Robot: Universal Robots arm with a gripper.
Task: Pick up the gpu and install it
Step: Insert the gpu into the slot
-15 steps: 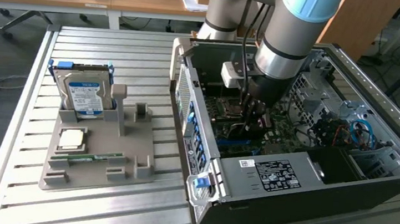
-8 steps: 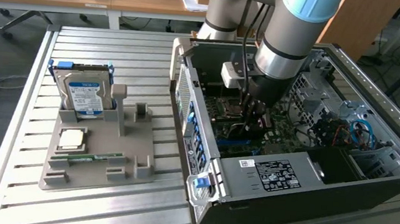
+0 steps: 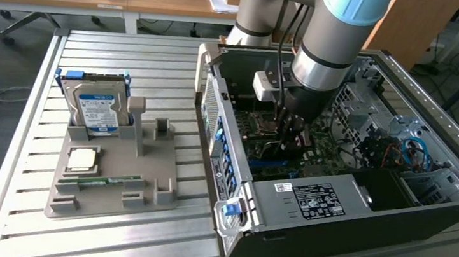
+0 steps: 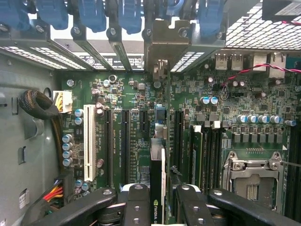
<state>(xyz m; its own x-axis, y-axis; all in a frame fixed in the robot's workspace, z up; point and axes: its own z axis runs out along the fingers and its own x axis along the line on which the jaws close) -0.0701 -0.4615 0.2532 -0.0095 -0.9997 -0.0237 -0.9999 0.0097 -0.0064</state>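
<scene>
Wrist view shows the gpu (image 4: 159,188) edge-on, a thin card with a dark face bearing a green logo, standing upright between the gripper (image 4: 160,202) fingers (image 4: 136,205), which are clamped on it from both sides. The card hangs directly below the gripper, over the green motherboard (image 4: 141,141), its far end toward the metal bracket (image 4: 167,44) at the rear edge of the case. It looks lined up with a long black slot (image 4: 178,136) near the board's middle, though whether it has entered cannot be told. In the exterior view the arm reaches down into the open computer case (image 3: 307,201) on the slatted table (image 3: 115,244). A risk: if the card sits slightly off the slot line, pressing could bend it or scrape neighbouring capacitors.
</scene>
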